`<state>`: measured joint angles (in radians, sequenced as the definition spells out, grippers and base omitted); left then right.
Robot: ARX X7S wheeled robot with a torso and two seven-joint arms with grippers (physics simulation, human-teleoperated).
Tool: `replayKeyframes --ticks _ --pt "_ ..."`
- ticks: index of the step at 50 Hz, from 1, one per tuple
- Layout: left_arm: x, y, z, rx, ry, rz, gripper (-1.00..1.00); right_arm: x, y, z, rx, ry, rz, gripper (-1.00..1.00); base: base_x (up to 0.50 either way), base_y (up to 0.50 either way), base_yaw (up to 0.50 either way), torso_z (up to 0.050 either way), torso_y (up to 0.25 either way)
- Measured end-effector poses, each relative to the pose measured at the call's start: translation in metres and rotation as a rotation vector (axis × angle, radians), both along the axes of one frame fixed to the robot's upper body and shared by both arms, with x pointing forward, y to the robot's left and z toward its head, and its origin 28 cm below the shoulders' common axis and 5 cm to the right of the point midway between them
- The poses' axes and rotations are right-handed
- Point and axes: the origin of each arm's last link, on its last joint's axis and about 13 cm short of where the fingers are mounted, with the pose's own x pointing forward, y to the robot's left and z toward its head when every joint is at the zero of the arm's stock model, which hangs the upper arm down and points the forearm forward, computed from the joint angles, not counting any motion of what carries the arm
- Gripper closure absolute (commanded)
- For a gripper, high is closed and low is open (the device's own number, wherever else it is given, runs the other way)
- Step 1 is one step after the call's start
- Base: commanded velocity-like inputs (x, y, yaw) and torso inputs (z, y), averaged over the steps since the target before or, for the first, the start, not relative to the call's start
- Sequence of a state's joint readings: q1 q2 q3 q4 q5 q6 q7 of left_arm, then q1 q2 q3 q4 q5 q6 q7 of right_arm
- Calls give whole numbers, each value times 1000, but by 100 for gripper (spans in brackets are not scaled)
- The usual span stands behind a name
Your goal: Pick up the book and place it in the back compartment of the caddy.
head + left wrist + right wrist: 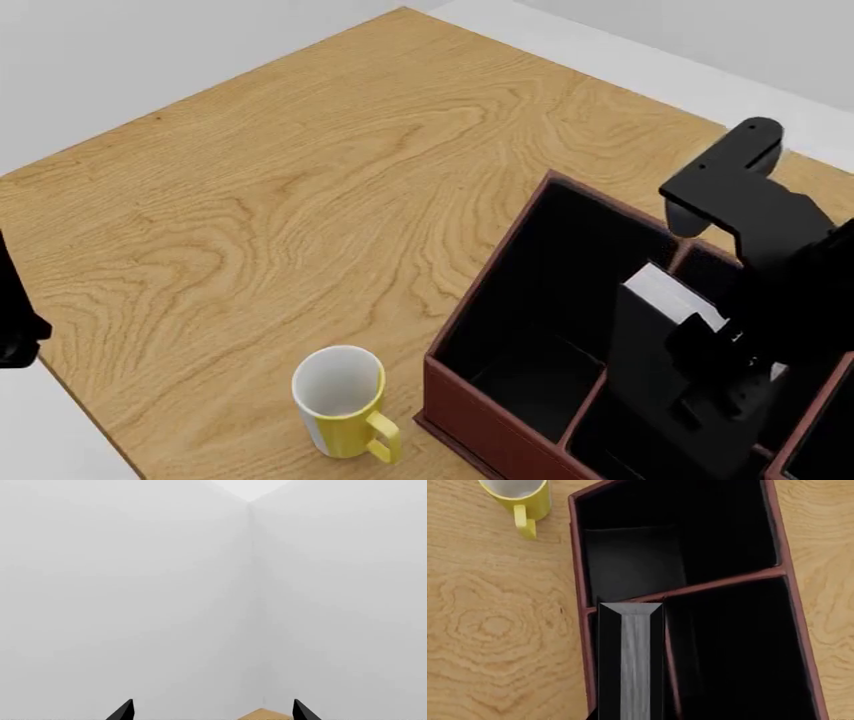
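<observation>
The book (650, 345) is a thin black hardcover with white page edges (674, 292). It stands upright over the dark red caddy (487, 420), and my right gripper (717, 365) is shut on it. In the right wrist view the book (635, 660) shows edge-on, with its far end at a red divider (720, 582) of the caddy (579, 565). I cannot tell whether it touches the caddy's floor. My left gripper (213, 712) is open and empty, facing white walls away from the caddy.
A yellow mug (342, 400) with a white inside stands on the wooden table (307, 180) just left of the caddy's near corner; it also shows in the right wrist view (520, 497). Part of my left arm (14, 320) is at the table's left edge.
</observation>
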<state>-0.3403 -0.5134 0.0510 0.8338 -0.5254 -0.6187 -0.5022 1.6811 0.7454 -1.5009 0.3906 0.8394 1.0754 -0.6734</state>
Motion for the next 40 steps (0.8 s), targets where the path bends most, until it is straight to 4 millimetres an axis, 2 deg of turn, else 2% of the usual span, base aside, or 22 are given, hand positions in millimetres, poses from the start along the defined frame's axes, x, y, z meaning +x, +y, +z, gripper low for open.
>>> replayKeyframes --ticks 17,40 --pt "1 -1 -2 1 7 -3 -100 1 -2 -14 -7 38 -8 100 0 0 0 0 1" --pt "2 0 -3 7 13 5 -100 13 -4 -33 -9 50 -26 100 0 0 0 0 1"
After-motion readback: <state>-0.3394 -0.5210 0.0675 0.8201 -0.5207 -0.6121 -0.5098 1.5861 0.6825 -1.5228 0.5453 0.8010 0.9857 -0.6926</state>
